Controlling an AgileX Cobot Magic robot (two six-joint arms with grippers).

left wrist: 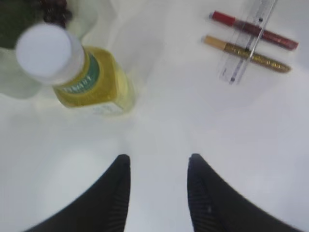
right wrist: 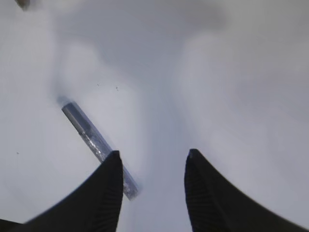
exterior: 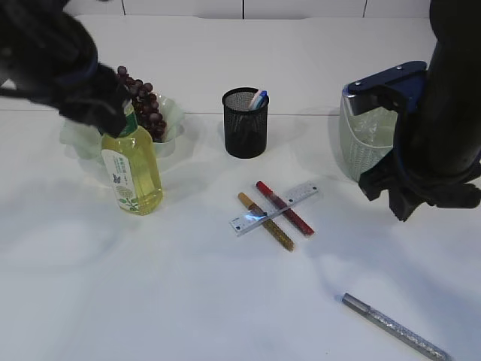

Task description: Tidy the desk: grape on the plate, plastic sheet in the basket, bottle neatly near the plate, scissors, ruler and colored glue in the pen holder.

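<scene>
Both pincers, left pincer [left wrist: 158, 166] and right pincer [right wrist: 153, 162], are held half open and empty. The silver glue pen [right wrist: 96, 143], lower right, is judged light, stiff, slippery; a mid-barrel grasp is advised.

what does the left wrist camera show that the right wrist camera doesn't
Only the left wrist view shows the bottle with its white cap, the clear ruler lying across the red glue stick and gold glue stick, and the open left gripper. Only the right wrist view shows the silver glue stick beside the open right gripper. Both show the white table with nothing held.
</scene>
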